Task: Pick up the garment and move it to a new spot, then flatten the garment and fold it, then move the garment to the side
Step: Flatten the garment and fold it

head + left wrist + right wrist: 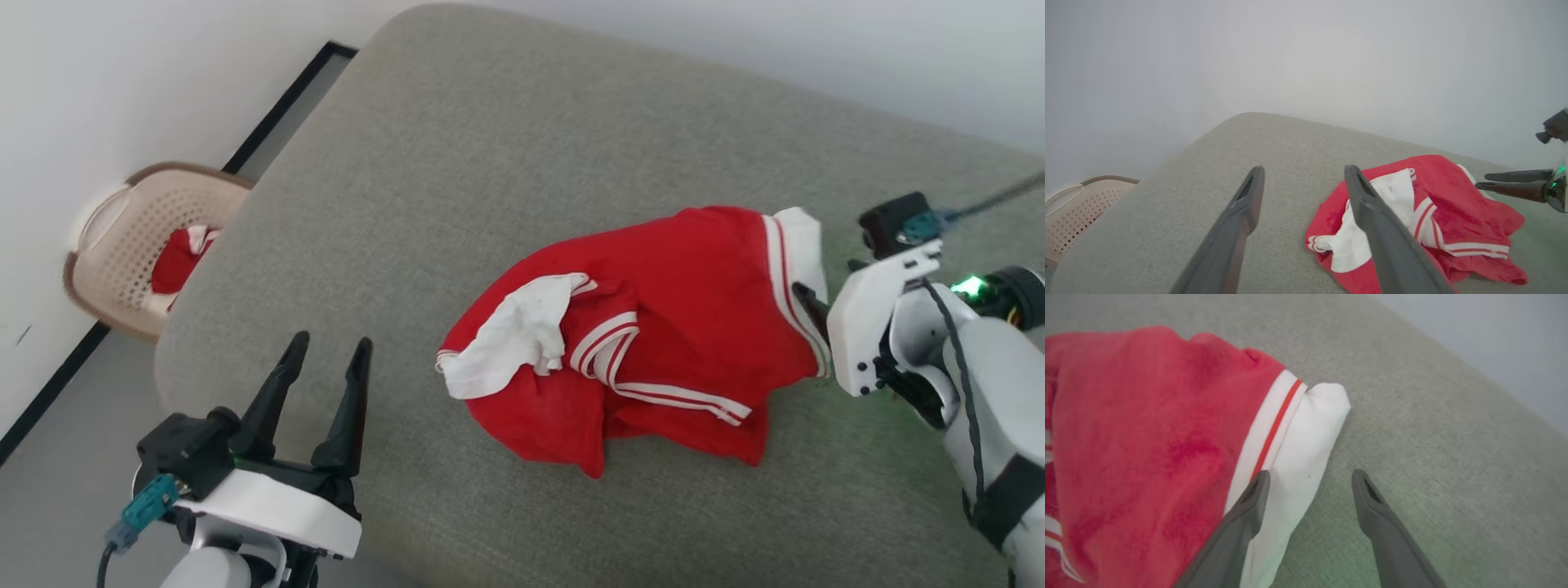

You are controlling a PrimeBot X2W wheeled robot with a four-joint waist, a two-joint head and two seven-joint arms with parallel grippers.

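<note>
The garment [678,327] is a red shirt with white sleeve ends and striped trim, lying crumpled on a grey-green cushion [490,163]. My right gripper [810,304] is at the garment's right end, open. In the right wrist view its jaws [1310,475] straddle the edge of a white sleeve end [1306,433], one finger over the cloth and the other over bare cushion. My left gripper [331,347] is open with nothing between its fingers, near the cushion's front left, left of the garment [1433,212]. The left wrist view also shows the right gripper [1481,181] beside the garment.
A beige perforated basket [122,237] stands on the floor left of the cushion, by the white wall, with a small red-and-white cloth bundle [175,257] inside. The cushion has bare room behind and left of the garment. Its front edge drops to grey floor [57,490].
</note>
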